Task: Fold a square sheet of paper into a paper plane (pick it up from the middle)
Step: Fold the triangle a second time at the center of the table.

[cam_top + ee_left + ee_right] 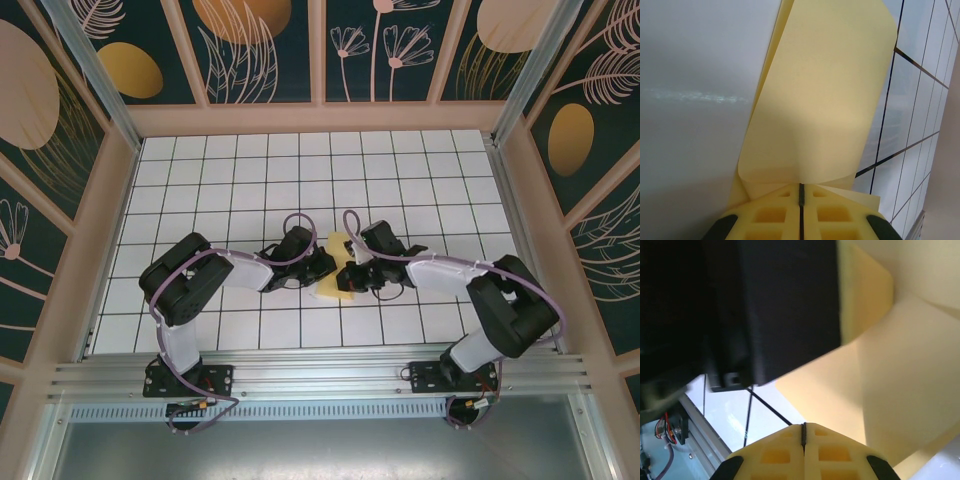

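At the bottom of the top view we see the aluminium rail point(320, 372) with both arm bases bolted to it. The left arm point(185, 285) comes up from the lower left and bends toward the centre, and the right arm point(510, 305) mirrors it from the lower right. Their wrists meet near the middle of the frame. The square sheet of paper point(338, 245) shows there as pale-yellow patches between and beneath them, over the white tiled table point(250, 170). Dark patterned wall panels point(260, 50) stand along the top edge.

In the left wrist view the left gripper point(801, 186) sits at bottom centre. Its yellow fingers point(770, 216) are pressed together, with only a thin dark seam between them. Paper layers run into that seam from both sides, so we read it as pinching the sheet. Past the tips a folded flap with rounded corners stands up the middle of the frame. The table's grid lines lie farther off at the right.

In the right wrist view the right gripper point(803, 426) is also at bottom centre, its fingers point(835, 455) pressed together. The sheet spreads across the right half just past its tips, and we cannot tell whether any paper is caught between them. A blurred black housing point(780, 305) covers the upper left.
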{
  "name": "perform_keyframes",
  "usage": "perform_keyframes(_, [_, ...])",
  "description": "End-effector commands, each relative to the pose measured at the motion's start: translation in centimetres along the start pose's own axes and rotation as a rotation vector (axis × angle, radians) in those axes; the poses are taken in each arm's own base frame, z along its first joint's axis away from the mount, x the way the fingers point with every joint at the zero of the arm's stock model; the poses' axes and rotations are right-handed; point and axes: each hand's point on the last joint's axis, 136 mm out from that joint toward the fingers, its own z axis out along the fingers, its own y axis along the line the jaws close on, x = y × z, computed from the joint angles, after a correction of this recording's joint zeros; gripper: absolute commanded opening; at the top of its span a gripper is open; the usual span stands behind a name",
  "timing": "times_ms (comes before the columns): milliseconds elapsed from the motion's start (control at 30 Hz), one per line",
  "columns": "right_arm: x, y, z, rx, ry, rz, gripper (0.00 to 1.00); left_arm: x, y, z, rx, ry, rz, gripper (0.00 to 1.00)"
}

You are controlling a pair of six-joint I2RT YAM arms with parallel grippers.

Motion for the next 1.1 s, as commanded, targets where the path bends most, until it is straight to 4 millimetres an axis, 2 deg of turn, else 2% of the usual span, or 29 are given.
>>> perform_keyframes(0, [-1.0,0.8,0.5,-0.018,0.005,0.001,0.05,1.1,3.2,0.6,-0.085,0.034,-0.001,0.09])
perform_keyframes(167, [-0.6,-1.0,1.3,0.043,0.032,0.028,0.05,1.1,3.2,0.5,-0.088,0.033,0.007,0.09])
perform_keyframes(767, [1.3,-4.4,1.5,0.126,0.071,0.053,0.06,1.2,3.9,0.6,-0.112,0.037,0.011,0.09])
perform_keyframes(967, [0.9,-4.7,1.2,0.158,0.067,0.028,0.07,1.2,4.0,0.6,-0.114,0.038,0.01,0.08])
perform_keyframes(1067, [0.2,-3.3,0.4,0.14,0.048,0.002,0.08,1.3,3.9,0.5,-0.113,0.037,0.011,0.08])
